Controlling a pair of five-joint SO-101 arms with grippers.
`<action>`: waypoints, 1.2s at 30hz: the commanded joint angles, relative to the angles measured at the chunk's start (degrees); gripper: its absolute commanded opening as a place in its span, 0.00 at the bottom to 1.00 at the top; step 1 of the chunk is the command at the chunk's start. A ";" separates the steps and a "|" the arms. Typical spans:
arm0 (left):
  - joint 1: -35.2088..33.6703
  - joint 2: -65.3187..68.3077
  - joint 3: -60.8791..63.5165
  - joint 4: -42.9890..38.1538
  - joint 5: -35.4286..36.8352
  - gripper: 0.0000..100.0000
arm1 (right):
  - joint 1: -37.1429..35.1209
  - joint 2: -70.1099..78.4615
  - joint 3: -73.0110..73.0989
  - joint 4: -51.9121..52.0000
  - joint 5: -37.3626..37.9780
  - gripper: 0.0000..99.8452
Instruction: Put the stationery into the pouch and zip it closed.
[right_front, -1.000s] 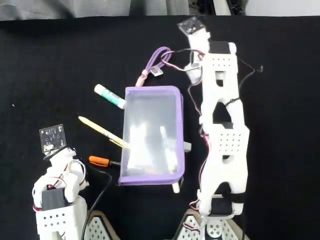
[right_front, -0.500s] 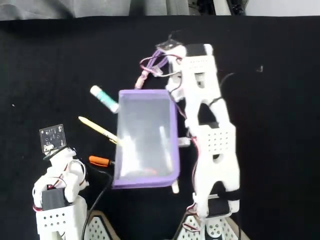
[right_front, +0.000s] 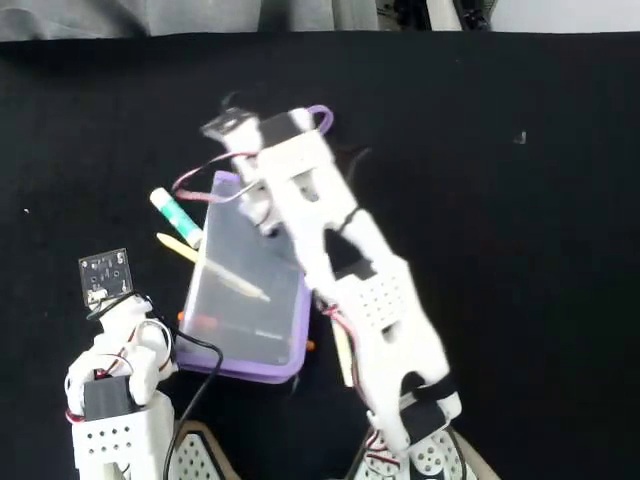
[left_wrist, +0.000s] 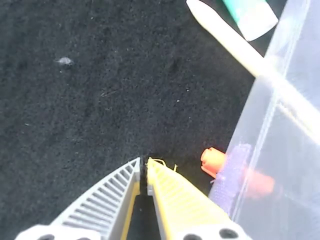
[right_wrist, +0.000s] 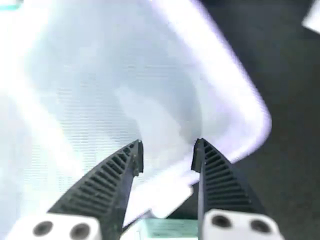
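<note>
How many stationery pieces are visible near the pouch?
4: glue stick beside the pouch's far corner; yellow pencil and orange marker partly under it; cream-white stick beside the right arm. More may hide under the right arm.

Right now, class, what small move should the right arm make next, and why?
Probably lower the open right gripper onto the pouch and nudge it toward its own side. The pouch lies over the pencil and the orange pen, so neither can be picked up cleanly yet.
</note>
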 joint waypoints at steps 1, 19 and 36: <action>-0.40 -0.18 1.10 0.26 -0.09 0.03 | -3.25 -1.54 -5.23 0.26 -0.09 0.18; -0.40 -0.18 1.10 0.26 -0.09 0.03 | 8.44 8.48 -21.14 -18.90 -8.62 0.18; -0.40 -0.18 1.10 0.26 -0.09 0.03 | 10.55 17.27 -26.59 1.14 11.87 0.18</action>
